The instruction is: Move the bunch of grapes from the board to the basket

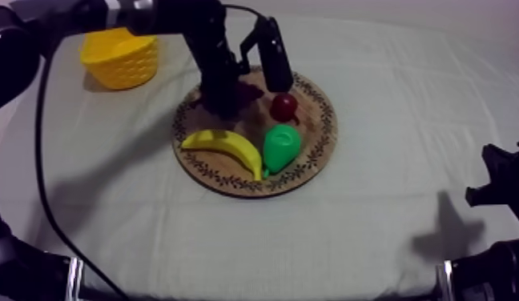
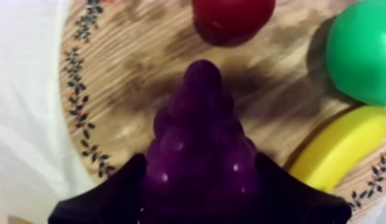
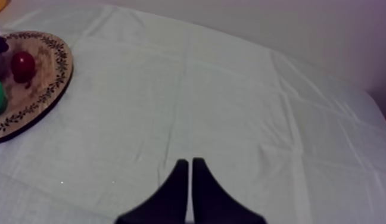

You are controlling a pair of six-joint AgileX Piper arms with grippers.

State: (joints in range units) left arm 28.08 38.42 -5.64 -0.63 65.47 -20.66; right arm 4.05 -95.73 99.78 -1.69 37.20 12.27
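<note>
The left jaws are clamped round the bunch of grapes (image 2: 198, 140) at the wooden board (image 1: 312, 128) in the top view's centre, close beside the small red fruit (image 1: 284, 106), the yellow basket (image 1: 121, 58) sits upper left on the counter (image 1: 391, 228), and the right jaws lie together, lower right.

Left arm (image 1: 207, 56) and right arm (image 1: 499, 276): chunky glossy black, silver rings (image 1: 74, 276) at 7 and 5 o'clock; right gripper (image 3: 190, 162) is just tapered black wedges.
</note>
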